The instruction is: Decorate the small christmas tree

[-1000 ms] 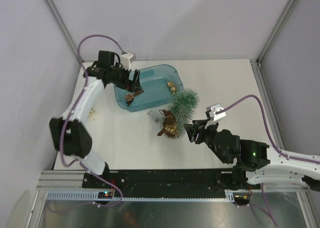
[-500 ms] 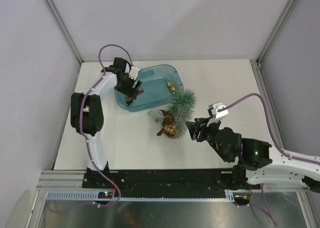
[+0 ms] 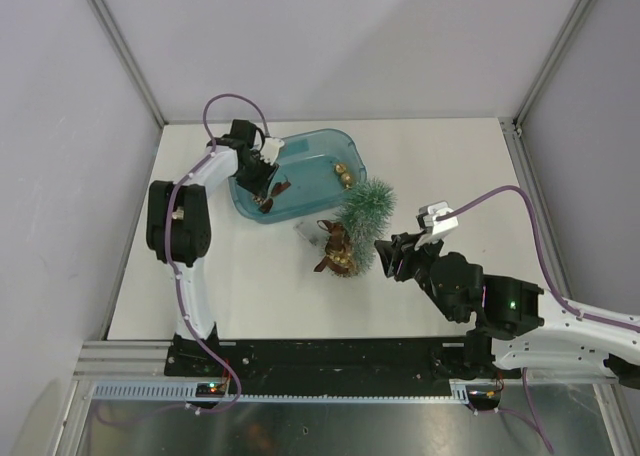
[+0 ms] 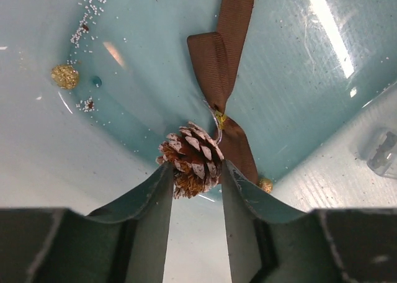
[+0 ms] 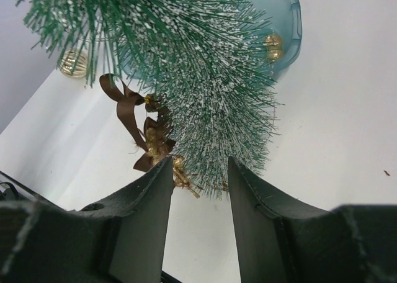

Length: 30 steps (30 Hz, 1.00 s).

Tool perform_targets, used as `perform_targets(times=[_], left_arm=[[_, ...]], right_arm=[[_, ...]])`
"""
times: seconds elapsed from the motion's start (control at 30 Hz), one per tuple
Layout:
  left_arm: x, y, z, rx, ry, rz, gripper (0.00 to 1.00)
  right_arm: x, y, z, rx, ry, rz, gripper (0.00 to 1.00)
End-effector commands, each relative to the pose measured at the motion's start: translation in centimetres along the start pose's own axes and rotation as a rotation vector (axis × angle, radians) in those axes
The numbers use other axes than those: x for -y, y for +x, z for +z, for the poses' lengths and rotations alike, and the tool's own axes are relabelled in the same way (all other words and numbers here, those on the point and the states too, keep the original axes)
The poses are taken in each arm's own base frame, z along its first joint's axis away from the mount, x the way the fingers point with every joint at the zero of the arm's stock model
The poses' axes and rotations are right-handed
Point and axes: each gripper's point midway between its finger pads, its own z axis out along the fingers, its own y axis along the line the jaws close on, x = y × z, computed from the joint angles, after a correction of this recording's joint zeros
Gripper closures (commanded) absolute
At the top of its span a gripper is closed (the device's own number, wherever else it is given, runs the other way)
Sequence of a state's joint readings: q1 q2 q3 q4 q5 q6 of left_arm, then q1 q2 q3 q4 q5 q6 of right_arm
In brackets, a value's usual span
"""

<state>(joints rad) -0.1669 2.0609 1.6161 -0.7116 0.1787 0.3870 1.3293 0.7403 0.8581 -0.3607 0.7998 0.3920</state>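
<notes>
The small christmas tree (image 3: 368,211), frosted green, leans on the table just right of the blue tub (image 3: 312,141). My right gripper (image 3: 388,259) is part open at its near end; in the right wrist view the tree (image 5: 205,78) has bristles showing between the open fingers of the gripper (image 5: 200,171). My left gripper (image 3: 262,191) reaches into the tub's left end. Seen from the left wrist, that gripper (image 4: 195,171) has both fingertips against a brown pine cone (image 4: 191,162) tied to a brown ribbon (image 4: 220,53).
Two gold baubles (image 3: 343,174) lie in the tub's right end. A brown bow with gold ornaments (image 3: 335,248) rests against the tree's left side. A ribbed gold bauble (image 5: 74,64) sits on the table beyond it. A glittery gold ball (image 4: 64,76) is in the tub.
My left arm swung in over the tub and its gripper went from wide open to closed on the pine cone. The right gripper shifted only slightly; the tree stayed put.
</notes>
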Motion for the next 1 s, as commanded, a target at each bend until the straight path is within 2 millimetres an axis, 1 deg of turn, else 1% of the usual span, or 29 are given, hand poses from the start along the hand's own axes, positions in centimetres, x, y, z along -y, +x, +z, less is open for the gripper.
perform_targets(times=[0.0, 0.07, 0.1, 0.13, 0.2, 0.27, 0.37, 0.47, 0.57, 0.7, 0.77, 0.87, 0.97], left_arm=[[-0.1, -0.1, 0.7, 0.007, 0.011, 0.024, 0.66], [0.0, -0.6, 0.3, 0.023, 0.014, 0.022, 0.75], [0.1, -1.1, -0.2, 0.041, 0.016, 0.024, 0.77], [0.3, -1.6, -0.8, 0.06, 0.022, 0.024, 0.79], [0.7, -3.1, -2.6, 0.116, 0.028, 0.03, 0.81], [1.8, -5.1, -5.2, 0.193, 0.04, 0.049, 0.81], [3.7, -8.0, -10.0, 0.32, 0.059, 0.084, 0.82], [5.6, -9.8, -13.8, 0.414, 0.077, 0.113, 0.85], [7.6, -10.8, -16.6, 0.484, 0.128, 0.122, 0.87], [11.5, -12.1, -21.0, 0.586, 0.258, 0.132, 0.87], [13.9, -12.5, -23.4, 0.636, 0.336, 0.156, 0.86], [16.9, -12.6, -26.8, 0.696, 0.459, 0.187, 0.85], [19.0, -12.1, -29.1, 0.724, 0.56, 0.205, 0.85]], right_arm=[[-0.3, -2.5, -0.5, 0.051, -0.012, 0.062, 0.55], [-0.3, -2.7, -0.5, 0.055, -0.017, 0.064, 0.56], [-0.3, -2.8, -0.6, 0.057, -0.018, 0.065, 0.56], [-0.3, -2.8, -0.6, 0.059, -0.019, 0.067, 0.56], [-0.3, -3.0, -0.7, 0.061, -0.021, 0.068, 0.56], [-0.3, -3.1, -0.7, 0.062, -0.021, 0.066, 0.56], [-0.4, -3.1, -0.7, 0.06, -0.023, 0.063, 0.57], [-0.5, -3.1, -0.6, 0.058, -0.024, 0.061, 0.57], [-0.6, -3.0, -0.5, 0.055, -0.024, 0.06, 0.57], [-0.3, -3.1, -0.6, 0.055, -0.013, 0.058, 0.57], [-0.1, -3.1, -0.5, 0.055, 0.0, 0.055, 0.57], [0.5, -2.8, -0.4, 0.051, 0.029, 0.048, 0.57], [1.0, -2.8, -0.3, 0.053, 0.053, 0.05, 0.57]])
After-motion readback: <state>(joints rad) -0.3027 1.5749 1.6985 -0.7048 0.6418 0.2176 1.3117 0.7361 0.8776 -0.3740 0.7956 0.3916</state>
